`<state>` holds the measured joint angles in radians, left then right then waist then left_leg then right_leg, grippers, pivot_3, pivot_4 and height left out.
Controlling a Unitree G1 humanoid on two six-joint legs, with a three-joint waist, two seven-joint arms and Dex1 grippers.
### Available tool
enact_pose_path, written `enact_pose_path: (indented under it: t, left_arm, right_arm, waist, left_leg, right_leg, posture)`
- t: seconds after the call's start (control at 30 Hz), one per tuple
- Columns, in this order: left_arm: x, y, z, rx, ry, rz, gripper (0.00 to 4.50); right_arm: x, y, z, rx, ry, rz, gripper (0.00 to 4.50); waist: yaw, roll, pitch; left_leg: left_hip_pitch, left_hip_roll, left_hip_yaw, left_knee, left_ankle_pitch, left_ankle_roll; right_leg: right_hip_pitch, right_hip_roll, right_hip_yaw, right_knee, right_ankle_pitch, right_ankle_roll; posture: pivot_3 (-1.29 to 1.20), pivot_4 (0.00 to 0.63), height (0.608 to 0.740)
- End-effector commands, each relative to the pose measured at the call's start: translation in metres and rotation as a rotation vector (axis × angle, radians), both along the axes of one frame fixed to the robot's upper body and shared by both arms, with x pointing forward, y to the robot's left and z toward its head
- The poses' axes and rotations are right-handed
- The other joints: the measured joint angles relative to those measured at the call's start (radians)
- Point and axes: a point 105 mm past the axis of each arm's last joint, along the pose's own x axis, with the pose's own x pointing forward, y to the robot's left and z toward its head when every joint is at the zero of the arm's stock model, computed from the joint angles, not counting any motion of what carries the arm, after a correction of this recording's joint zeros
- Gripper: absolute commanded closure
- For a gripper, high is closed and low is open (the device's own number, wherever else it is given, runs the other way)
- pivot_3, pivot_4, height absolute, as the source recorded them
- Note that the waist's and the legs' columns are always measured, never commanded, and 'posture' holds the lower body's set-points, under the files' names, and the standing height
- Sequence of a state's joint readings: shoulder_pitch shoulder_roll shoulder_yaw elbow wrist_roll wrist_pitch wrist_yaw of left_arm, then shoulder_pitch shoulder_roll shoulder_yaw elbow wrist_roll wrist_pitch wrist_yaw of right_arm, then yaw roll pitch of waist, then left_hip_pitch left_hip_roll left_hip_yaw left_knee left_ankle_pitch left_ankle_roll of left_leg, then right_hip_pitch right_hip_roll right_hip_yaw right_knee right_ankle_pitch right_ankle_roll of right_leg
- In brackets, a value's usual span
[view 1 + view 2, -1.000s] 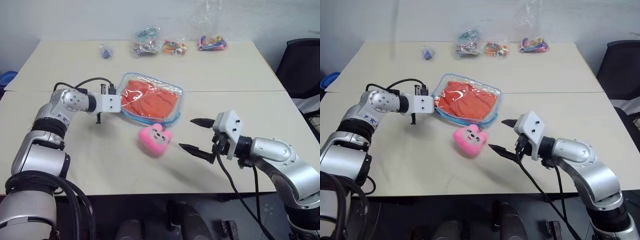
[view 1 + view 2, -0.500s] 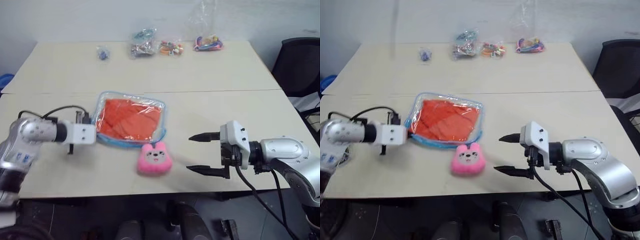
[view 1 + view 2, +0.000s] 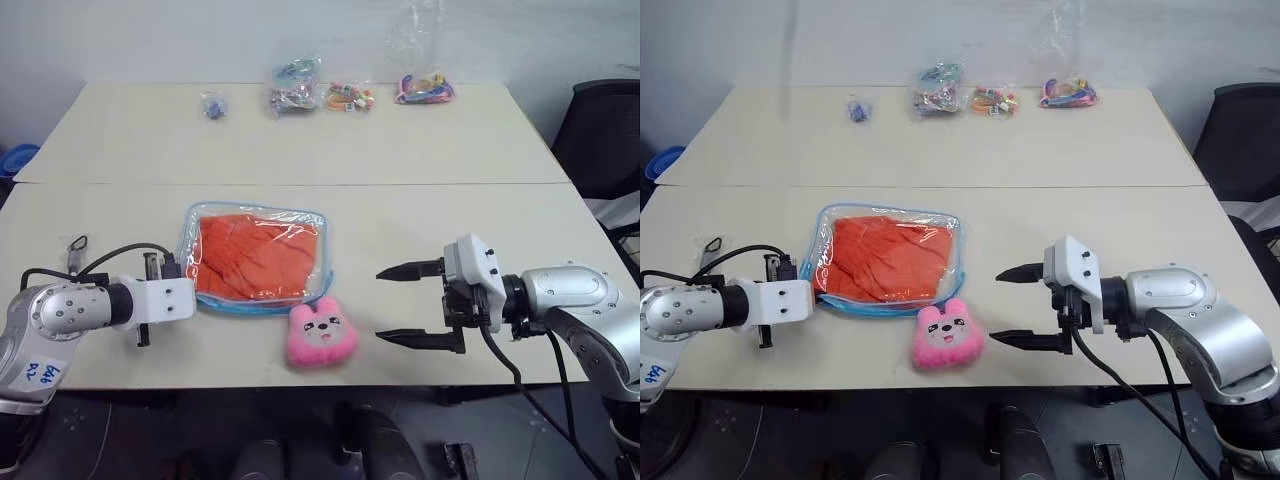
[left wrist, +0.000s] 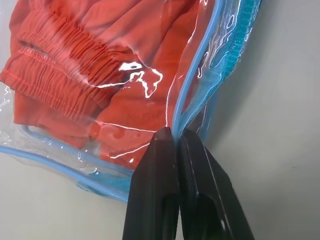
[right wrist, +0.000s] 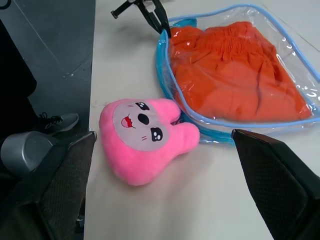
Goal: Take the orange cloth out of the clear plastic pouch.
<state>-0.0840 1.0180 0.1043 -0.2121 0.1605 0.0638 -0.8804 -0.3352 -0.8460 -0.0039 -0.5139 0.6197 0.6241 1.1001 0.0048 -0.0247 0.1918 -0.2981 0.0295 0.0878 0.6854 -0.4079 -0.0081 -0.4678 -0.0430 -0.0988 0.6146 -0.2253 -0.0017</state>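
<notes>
L tool (image 4: 176,145) was clenched on the pouch (image 3: 258,258) edge trim; cloth (image 3: 255,255) lay inside, pouch flat on table (image 3: 400,150). Plush (image 3: 321,335) touched pouch. R tool (image 3: 420,305) gaped, empty. Risk: thin trim slipping out w/ any pull.

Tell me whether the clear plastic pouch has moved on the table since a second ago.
Yes. The clear plastic pouch, pinched by the left gripper, now lies wholly on the robot's side of the table seam, which it straddled before.
</notes>
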Motion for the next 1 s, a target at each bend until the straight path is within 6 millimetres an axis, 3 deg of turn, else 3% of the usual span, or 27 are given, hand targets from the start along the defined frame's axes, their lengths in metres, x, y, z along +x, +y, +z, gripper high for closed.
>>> enact_pose_path:
  t: [0.03,0.1,0.27,0.37,0.5,0.67,0.77,0.87,1.0]
  left_arm:
    - [0.006,0.002,0.004,-0.032,-0.033,0.016,4.26]
    - [0.005,-0.001,0.003,-0.073,-0.014,0.012,3.86]
    - [0.001,0.0,0.004,-0.083,-0.005,0.041,2.25]
    - [-0.014,0.006,0.01,-0.148,0.065,0.066,1.45]
    - [-0.034,-0.001,0.03,-0.298,0.138,0.045,1.45]
    - [-0.05,-0.05,0.067,-0.546,0.289,-0.132,1.45]
    - [-0.05,-0.088,0.062,-0.547,0.39,-0.274,1.45]
    - [-0.042,-0.116,0.041,-0.482,0.461,-0.365,1.45]
    - [-0.029,-0.137,0.014,-0.37,0.499,-0.441,1.45]
  right_arm:
    - [-0.001,0.002,0.006,0.014,-0.039,0.012,0.0]
    - [-0.003,0.003,0.003,0.009,-0.038,0.012,0.0]
    - [-0.003,0.001,-0.001,-0.001,-0.04,0.0,0.0]
    - [-0.002,0.0,-0.002,-0.001,-0.042,-0.015,0.0]
    - [-0.004,0.0,-0.004,0.002,-0.039,-0.015,0.0]
    - [-0.005,-0.001,-0.006,-0.002,-0.035,-0.021,0.0]
    - [-0.005,0.0,-0.005,-0.008,-0.038,-0.022,0.0]
    - [-0.006,-0.001,-0.003,-0.014,-0.045,-0.028,0.0]
    - [-0.011,-0.002,-0.002,-0.021,-0.045,-0.035,0.0]
  waist:
    - [0.0,0.0,0.0]
    - [-0.001,0.0,0.0]
    - [-0.003,0.0,0.0]
    - [-0.009,0.0,0.0]
    - [-0.006,0.0,0.0]
    - [0.011,0.0,0.0]
    - [0.02,0.0,0.0]
    - [0.018,0.0,-0.001]
    - [0.015,0.0,-0.001]
  left_leg:
    - [0.0,0.0,0.0,0.0,0.0,0.0]
    - [0.0,0.0,0.0,0.0,0.0,0.0]
    - [0.0,0.0,0.0,0.0,0.0,-0.001]
    - [0.0,0.001,0.0,-0.001,0.0,-0.001]
    - [0.0,0.001,0.0,-0.001,0.0,-0.002]
    - [0.0,0.0,0.0,0.0,0.0,-0.002]
    - [0.001,-0.001,-0.001,0.0,0.0,-0.003]
    - [0.001,-0.001,0.0,0.0,0.001,-0.003]
    - [0.001,0.0,0.001,0.0,0.001,-0.005]
  right_leg:
    - [0.0,0.0,0.0,0.0,0.0,0.0]
    - [0.0,0.0,0.0,0.0,0.0,0.0]
    - [0.0,0.0,0.0,-0.001,0.0,0.0]
    - [0.0,0.0,0.0,0.0,0.0,0.0]
    - [0.0,0.0,0.0,0.0,0.0,-0.001]
    - [0.001,0.0,0.0,-0.001,0.0,-0.001]
    - [0.003,0.0,0.0,-0.001,0.0,0.0]
    - [0.004,0.001,0.001,-0.002,0.0,0.0]
    - [0.003,0.004,0.002,-0.002,0.0,0.0]
  posture:
    - [0.0,0.15,0.74]
    - [0.0,0.15,0.74]
    - [0.0,0.15,0.74]
    - [0.0,0.15,0.74]
    - [0.0,0.15,0.74]
    - [0.0,0.15,0.74]
    - [0.0,0.15,0.74]
    - [0.0,0.15,0.74]
    - [0.0,0.15,0.74]
